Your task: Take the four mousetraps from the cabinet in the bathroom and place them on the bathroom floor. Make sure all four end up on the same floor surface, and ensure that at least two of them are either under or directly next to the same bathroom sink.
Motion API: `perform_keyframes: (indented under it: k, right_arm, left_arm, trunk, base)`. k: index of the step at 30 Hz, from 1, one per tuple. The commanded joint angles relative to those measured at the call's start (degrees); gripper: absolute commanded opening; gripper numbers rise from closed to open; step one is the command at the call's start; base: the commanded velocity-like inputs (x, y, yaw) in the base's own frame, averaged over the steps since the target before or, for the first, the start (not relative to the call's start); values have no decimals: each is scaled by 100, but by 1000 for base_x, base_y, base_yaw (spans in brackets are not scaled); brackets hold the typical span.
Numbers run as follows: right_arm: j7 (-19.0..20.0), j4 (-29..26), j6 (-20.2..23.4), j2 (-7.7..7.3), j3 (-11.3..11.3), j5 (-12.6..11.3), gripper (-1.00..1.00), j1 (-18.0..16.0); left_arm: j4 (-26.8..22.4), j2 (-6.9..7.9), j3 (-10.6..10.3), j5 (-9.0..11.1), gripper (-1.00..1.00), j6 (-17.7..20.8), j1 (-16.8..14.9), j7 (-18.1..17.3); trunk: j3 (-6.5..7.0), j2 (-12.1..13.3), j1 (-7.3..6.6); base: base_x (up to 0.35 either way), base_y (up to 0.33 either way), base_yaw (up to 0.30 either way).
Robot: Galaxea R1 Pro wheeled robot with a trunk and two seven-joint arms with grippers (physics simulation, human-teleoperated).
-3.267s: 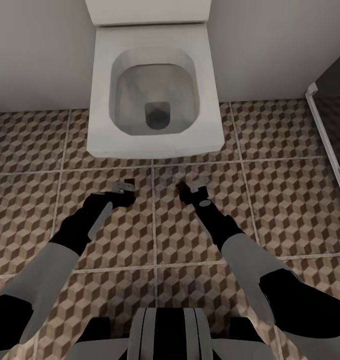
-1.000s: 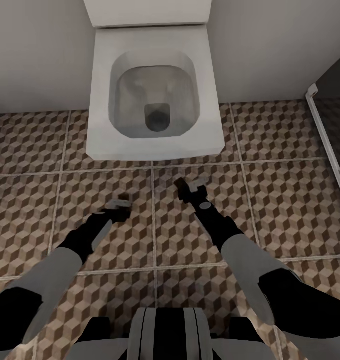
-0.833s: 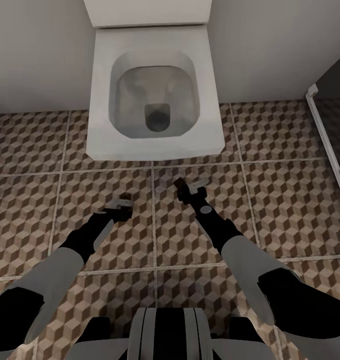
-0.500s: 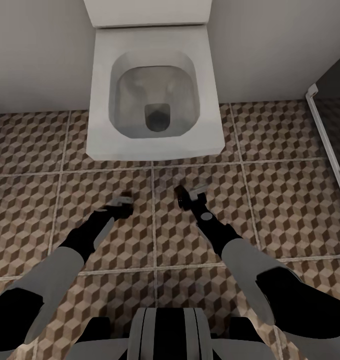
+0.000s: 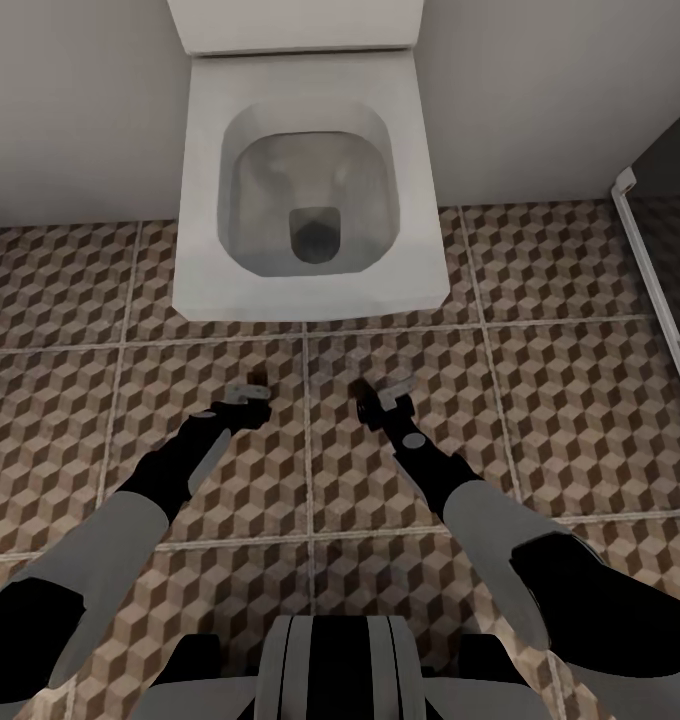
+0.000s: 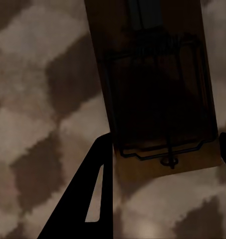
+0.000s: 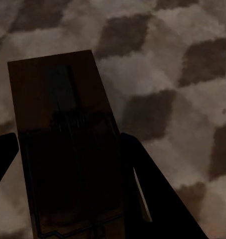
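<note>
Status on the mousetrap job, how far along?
Done: two traps are out of the cabinet. In hand: the left pincer grips a flat brown wooden mousetrap, the right pincer another, both low over the cube-patterned tile floor before the white toilet. Left: setting them down; no traps lie on the floor here.

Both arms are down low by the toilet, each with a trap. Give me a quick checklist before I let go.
1. Left gripper shut on a mousetrap: ok.
2. Right gripper shut on a second mousetrap: ok.
3. Patterned floor below both traps: ok.
4. Traps touching the floor: cannot tell; the wrist views show tile close behind, contact unclear.
5. Sink beside the drop spot: not ok; a toilet is ahead.
6. Other two traps placed: cannot tell.
</note>
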Motion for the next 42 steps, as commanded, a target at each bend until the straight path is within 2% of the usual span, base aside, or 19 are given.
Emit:
perform_keyframes:
  k: [1,5,9,13,22,27,38,39,42]
  right_arm:
    - [-51,26,-9,1,18,53,-100,-3]
    - [-51,96,-16,1,18,56,-100,-1]
    - [-51,113,-154,1,18,57,-100,-4]
    - [-51,115,-210,1,18,57,-100,-4]
    - [-51,116,-220,1,18,57,-100,-2]
    - [-51,116,-221,1,18,57,-100,-1]
    - [-51,116,-221,1,18,57,-100,1]
    - [-51,116,-221,1,18,57,-100,1]
    - [-51,116,-221,1,18,57,-100,0]
  left_arm:
    - [-10,9,-39,50,-100,23,-3,51]
    - [104,8,-42,57,-100,23,-3,50]
    - [667,-51,-65,51,-100,-4,-3,44]
    - [981,-99,-65,50,-100,-25,-3,43]
    - [1204,-105,-70,43,-100,-37,-3,44]
    - [1223,-106,-70,49,-100,-198,-3,43]
    - [1226,-112,-70,50,-100,-240,-3,43]
    - [1222,-110,-70,47,100,-240,-3,43]
    - [1221,-125,-74,44,100,-240,-3,43]
  trunk:
    - [-3,-1,-1]
    - [-3,-1,-1]
    - [-3,-1,-1]
    - [-3,-1,-1]
    - [-3,-1,-1]
    - [-3,-1,-1]
    - [-3,-1,-1]
    - [-3,-1,-1]
    - [-3,-1,-1]
  base:
    - [0,0,0]
    - [0,0,0]
    - [0,0,0]
    - [0,0,0]
    - [0,0,0]
    - [0,0,0]
    - [0,0,0]
    - [0,0,0]
    - [0,0,0]
